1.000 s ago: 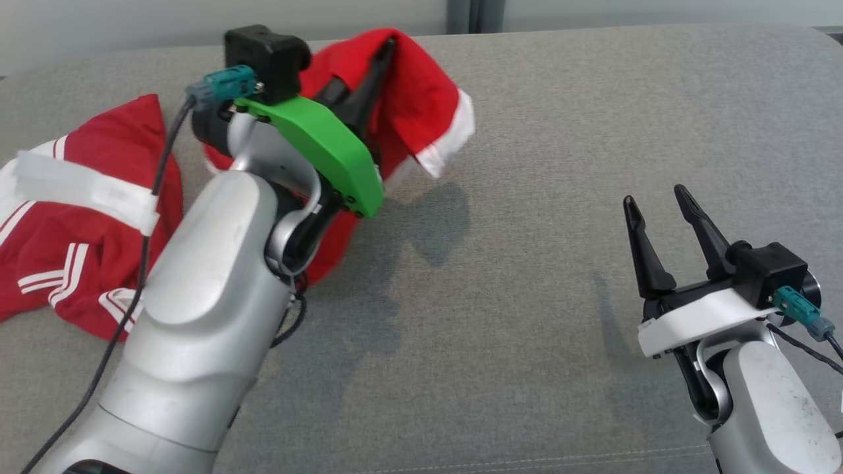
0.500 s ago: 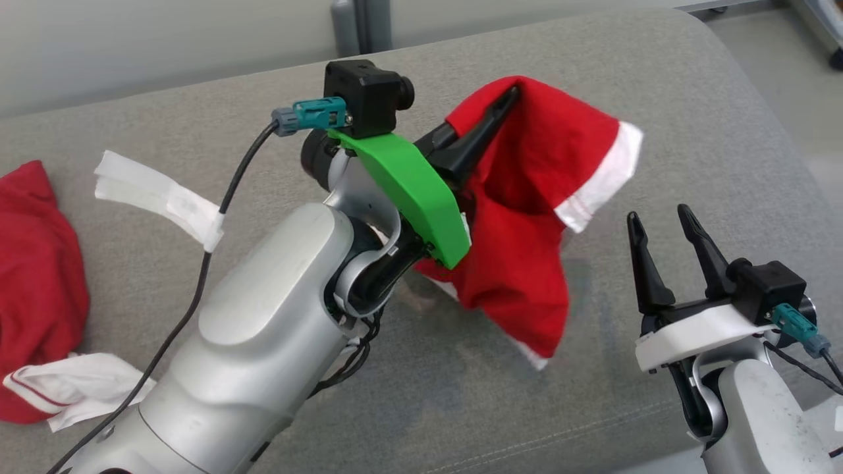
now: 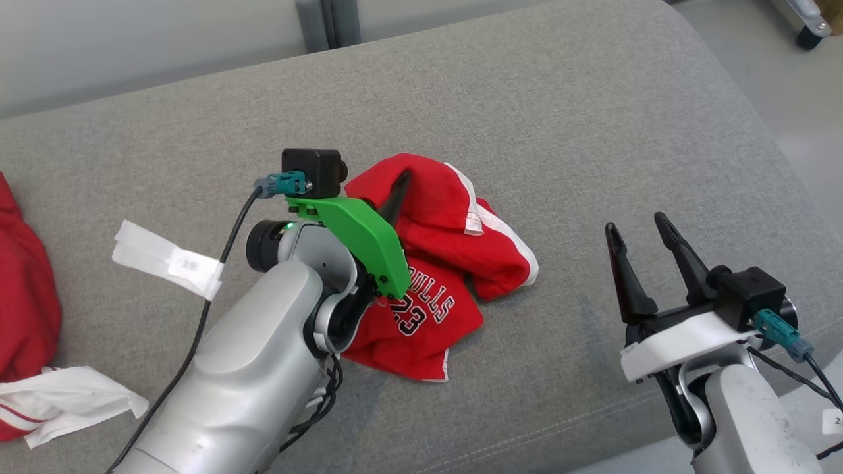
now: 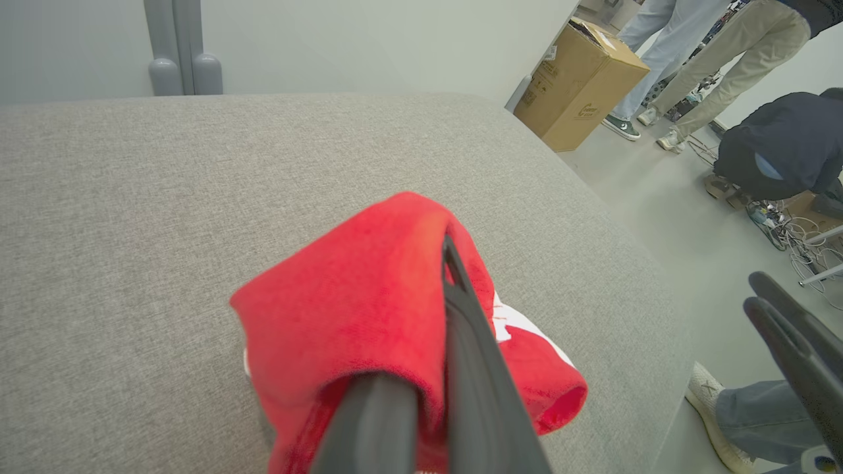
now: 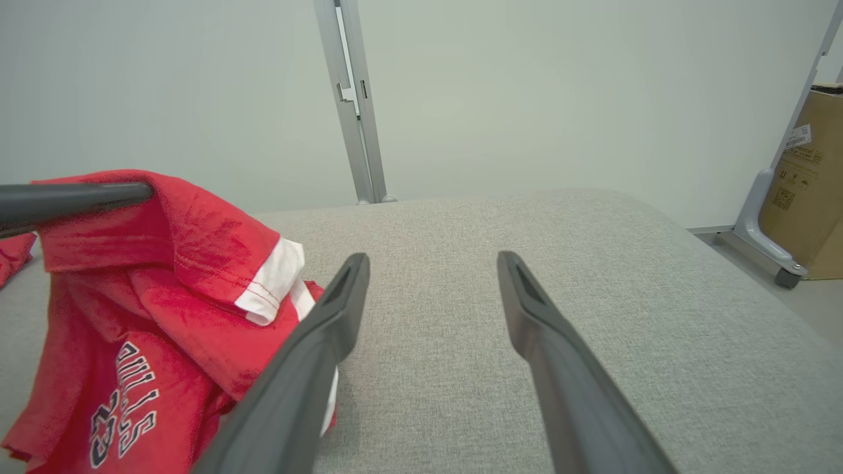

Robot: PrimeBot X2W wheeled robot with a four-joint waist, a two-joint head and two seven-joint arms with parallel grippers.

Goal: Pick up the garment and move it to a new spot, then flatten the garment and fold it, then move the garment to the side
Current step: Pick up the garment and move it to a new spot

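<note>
Counts: two grippers, one task garment, one cardboard box, one taped cable.

The left gripper (image 3: 402,179) is clenched on a top fold of the garment (image 3: 454,230), with cloth draped over one finger in the left wrist view. The right gripper (image 3: 636,224) has its jaws spread wide with nothing between them. It stands off to the garment's right, apart from it in the head view.

The garment is a red jersey with white trim on its edges and dark "BULLS 23" lettering (image 3: 421,309) outlined in white. It is crumpled, not flat. The pinched fold is raised into a peak, and the lower part is heaped on the grey cushion (image 3: 593,131). It sits about mid-cushion between the two arms, right against the left wrist's green bracket (image 3: 359,240).

At the head view's left edge there is more red cloth (image 3: 26,303) and a white piece with red stripes (image 3: 59,395). Whether these are one item or two cannot be told.

A white tape tag (image 3: 164,260) is wrapped around the left arm's cable (image 3: 214,296).

In the left wrist view, the brown cardboard box (image 4: 579,82) stands on the floor beyond the cushion. Also visible are two pairs of standing legs (image 4: 711,66), one crouched person in a dark top (image 4: 784,151) and one more leg with a pale shoe (image 4: 718,408).
</note>
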